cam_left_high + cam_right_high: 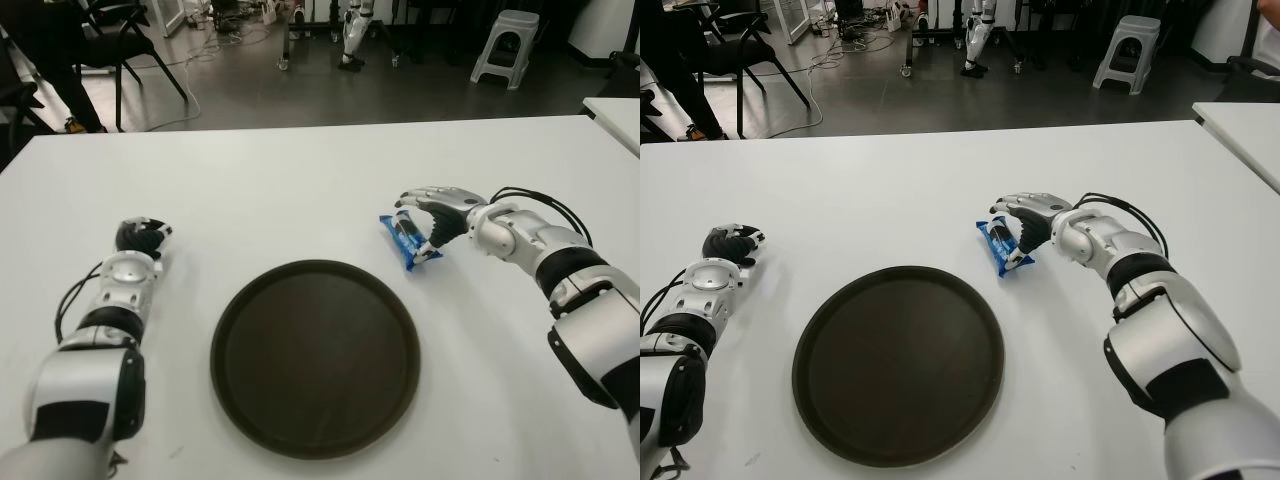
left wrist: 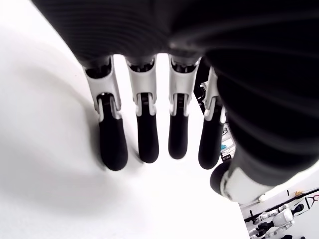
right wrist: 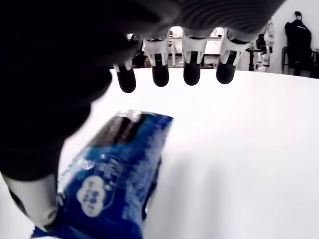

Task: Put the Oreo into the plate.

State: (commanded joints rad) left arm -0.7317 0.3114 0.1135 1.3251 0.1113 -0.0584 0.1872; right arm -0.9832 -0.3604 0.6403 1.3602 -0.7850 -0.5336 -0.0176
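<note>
My right hand (image 1: 432,215) over the Oreo packet (image 1: 409,241) — fingers spread, nothing pinched.
Light, crinkly, slippery film, brittle biscuits inside — I'd grip mid-length, gently.

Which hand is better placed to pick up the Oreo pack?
The right hand. It is directly over the blue Oreo pack, fingers spread above it and thumb beside it, just right of the plate. The left hand is across the plate, far from the pack, holding nothing.

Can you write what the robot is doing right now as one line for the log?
right hand: open, over Oreo pack on table | plate: holds nothing | left hand: idle, left of plate
</note>
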